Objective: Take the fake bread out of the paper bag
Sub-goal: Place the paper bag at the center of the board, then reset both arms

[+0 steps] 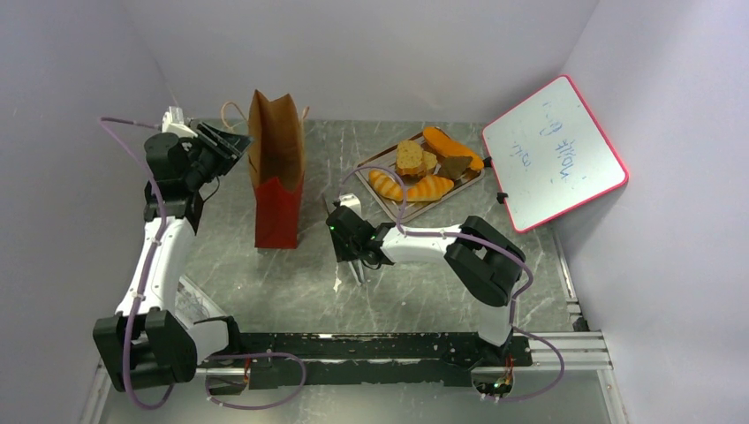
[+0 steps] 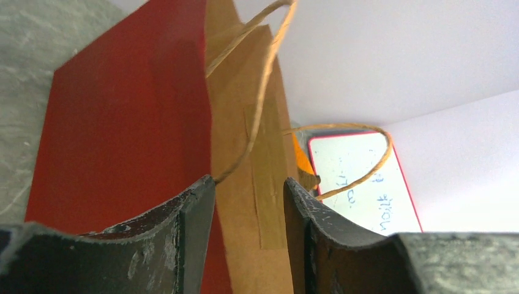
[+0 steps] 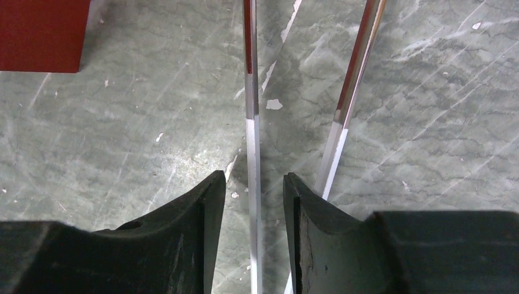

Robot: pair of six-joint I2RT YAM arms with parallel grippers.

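Observation:
The paper bag (image 1: 278, 181) stands upright left of centre, red outside, brown inside; I cannot see into it. It fills the left wrist view (image 2: 122, 122) with its cord handles. Several pieces of fake bread (image 1: 428, 168) lie on the grey metal tray (image 1: 375, 166) at the back right. One orange piece shows past the bag in the left wrist view (image 2: 300, 160). My left gripper (image 1: 237, 141) is open at the bag's upper left edge (image 2: 250, 184). My right gripper (image 1: 358, 261) hangs over the table right of the bag, jaws apart (image 3: 250, 180). One thin strip of metal tongs (image 3: 251, 110) runs between them, touching neither.
A red-framed whiteboard (image 1: 556, 163) leans at the back right, beside the tray. It also shows in the left wrist view (image 2: 361, 184). The bag's red base corner (image 3: 43, 33) is near the right gripper. White walls close in three sides.

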